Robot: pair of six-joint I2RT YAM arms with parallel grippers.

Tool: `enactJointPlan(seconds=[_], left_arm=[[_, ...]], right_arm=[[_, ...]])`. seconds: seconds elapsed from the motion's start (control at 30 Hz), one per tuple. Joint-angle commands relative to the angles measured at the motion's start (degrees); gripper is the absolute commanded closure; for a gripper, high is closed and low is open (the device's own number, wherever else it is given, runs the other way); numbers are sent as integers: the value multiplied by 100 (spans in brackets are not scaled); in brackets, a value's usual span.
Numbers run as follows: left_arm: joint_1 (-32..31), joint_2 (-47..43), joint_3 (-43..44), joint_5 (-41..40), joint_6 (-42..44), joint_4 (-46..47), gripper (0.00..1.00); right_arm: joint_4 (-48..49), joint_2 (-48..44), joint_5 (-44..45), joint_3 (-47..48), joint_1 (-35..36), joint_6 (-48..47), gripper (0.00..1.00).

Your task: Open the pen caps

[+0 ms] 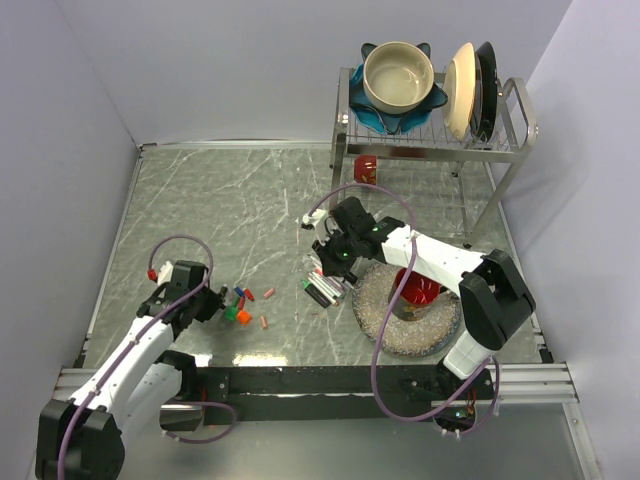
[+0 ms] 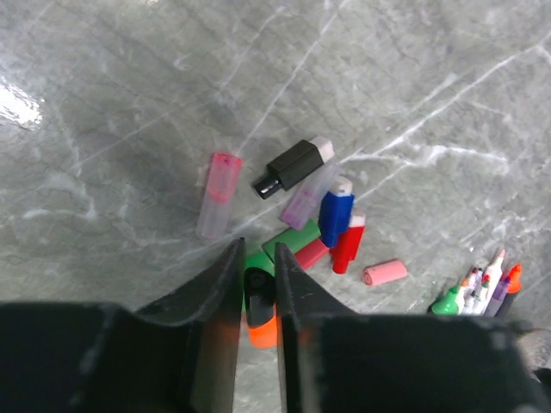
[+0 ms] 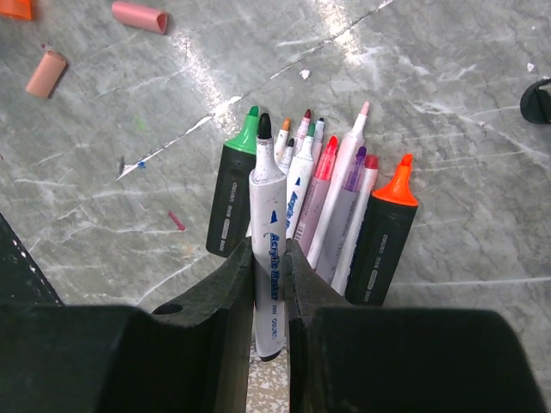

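Note:
Several loose pen caps [image 2: 336, 215] lie in a pile on the marble table [image 1: 240, 200]: blue, red, green [image 2: 293, 238], pink, a see-through one and a chunky orange one [image 2: 263, 331]. My left gripper [image 2: 258, 249] hangs over the pile's left edge. A black cap [image 2: 258, 292] sits between its fingers with only a sliver of room on the left; whether it is gripped does not show. My right gripper [image 3: 269, 249] is shut on a white marker [image 3: 269, 198] with a bare black tip. That marker is over a row of uncapped markers [image 3: 336, 198].
A dish rack [image 1: 430, 145] with bowls and plates stands at the back right, a red mug [image 1: 366, 167] under it. A round woven mat [image 1: 385, 325] with a red cup [image 1: 420, 290] lies beside the right arm. Two pink caps [image 3: 140, 16] lie apart.

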Motion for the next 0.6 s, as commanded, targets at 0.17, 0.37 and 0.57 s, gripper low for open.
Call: enactJointPlan(seconds=[0.17, 0.37, 0.57], left_arm=[[25, 91, 90, -126, 74, 70, 68], [25, -190, 238, -109, 47, -184, 66], [25, -725, 476, 207, 275, -176, 53]], right_arm=[[-67, 110, 87, 301, -59, -61, 91], [-50, 197, 359, 310, -138, 36, 87], [-102, 478, 807, 327, -138, 115, 80]])
